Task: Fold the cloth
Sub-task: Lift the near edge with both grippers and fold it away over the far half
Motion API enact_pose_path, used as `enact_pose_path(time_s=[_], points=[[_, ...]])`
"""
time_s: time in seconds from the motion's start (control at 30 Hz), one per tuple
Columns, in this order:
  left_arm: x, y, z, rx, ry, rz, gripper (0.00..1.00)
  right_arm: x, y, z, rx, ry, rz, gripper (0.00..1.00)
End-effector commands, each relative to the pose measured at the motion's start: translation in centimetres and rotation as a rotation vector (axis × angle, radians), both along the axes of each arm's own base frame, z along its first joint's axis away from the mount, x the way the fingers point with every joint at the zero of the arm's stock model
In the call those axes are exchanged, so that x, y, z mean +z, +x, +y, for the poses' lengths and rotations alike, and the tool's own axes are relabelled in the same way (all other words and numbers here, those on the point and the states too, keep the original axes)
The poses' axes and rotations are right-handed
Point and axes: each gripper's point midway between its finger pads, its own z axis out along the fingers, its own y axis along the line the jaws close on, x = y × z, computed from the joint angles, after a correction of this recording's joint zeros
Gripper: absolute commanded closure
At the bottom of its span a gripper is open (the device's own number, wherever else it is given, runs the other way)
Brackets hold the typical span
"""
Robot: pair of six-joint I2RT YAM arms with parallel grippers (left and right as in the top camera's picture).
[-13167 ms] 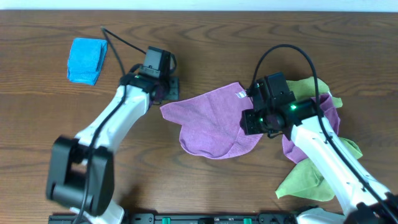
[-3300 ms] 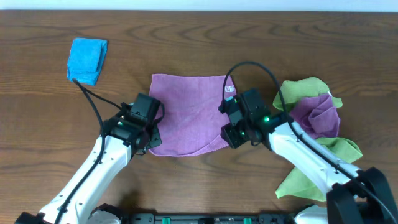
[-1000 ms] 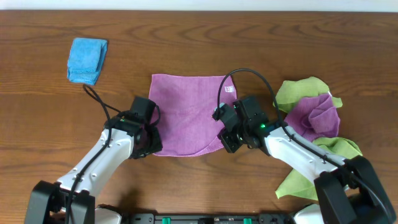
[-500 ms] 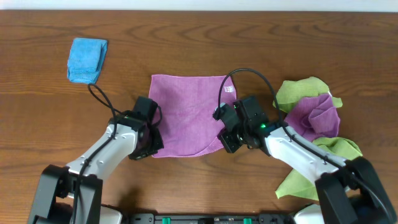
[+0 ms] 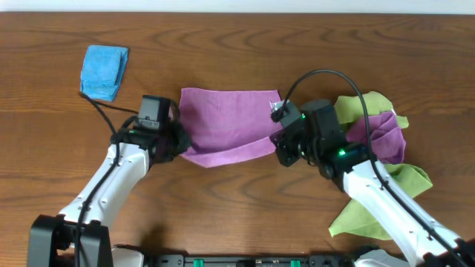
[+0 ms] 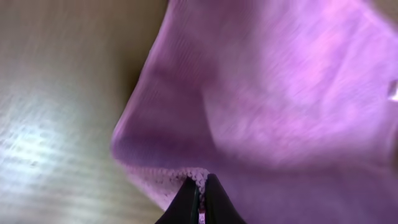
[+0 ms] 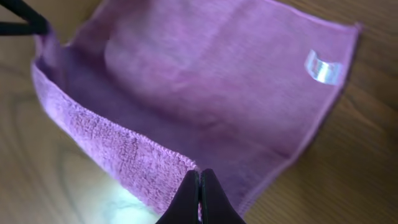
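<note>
left tool [image 6: 200,188]: pressed together, pinching near-left corner of purple cloth [image 5: 226,122] | right tool [image 7: 199,182]: pressed together on its near-right corner | cloth: middle of worktop [image 5: 237,222], far edge lying flat, near edge held up, sagging between tools | folded blue cloth [image 5: 104,70]: far left, well apart

Left wrist view blurred, purple cloth [image 6: 273,112] cropped; green cloth [image 5: 352,219] partly under right arm [image 5: 393,199].

I read: purple cloth [image 7: 205,81] terry, matt, nubby at hem | its tag [image 7: 322,67] glossy | table [image 5: 312,52] wood, smooth, slight sheen | blue cloth [image 5: 104,70], upper left, matt fabric.
</note>
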Motion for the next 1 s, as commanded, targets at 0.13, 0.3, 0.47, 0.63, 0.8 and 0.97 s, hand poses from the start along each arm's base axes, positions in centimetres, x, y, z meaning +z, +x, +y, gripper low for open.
enact_pose_path(time_s=[0.13,0.3,0.47,0.63,0.8,0.97], points=[[1.8,4.1,0.3,0.058,-0.071,-0.115,0.94,-0.9,3.6,-0.9,-0.112,0.037,-0.023,0.99],[1.9,7.8,1.1,0.082,-0.096,-0.152,0.94,-2.2,6.5,-1.5,-0.191,0.079,-0.031,0.99],[2.4,12.3,0.5,0.045,-0.113,-0.179,0.94,-2.4,9.8,-2.1,-0.24,0.101,-0.051,0.99],[2.6,16.2,0.2,0.039,-0.11,-0.188,0.94,-1.7,14.4,-2.0,-0.263,0.113,-0.084,0.99],[3.2,18.6,0.1,0.005,-0.085,-0.189,0.94,-0.6,18.3,-2.2,-0.29,0.118,-0.085,0.99],[2.3,17.7,0.5,-0.02,-0.044,-0.1,0.94,-1.2,17.7,-1.9,-0.278,0.099,0.0,0.99]])
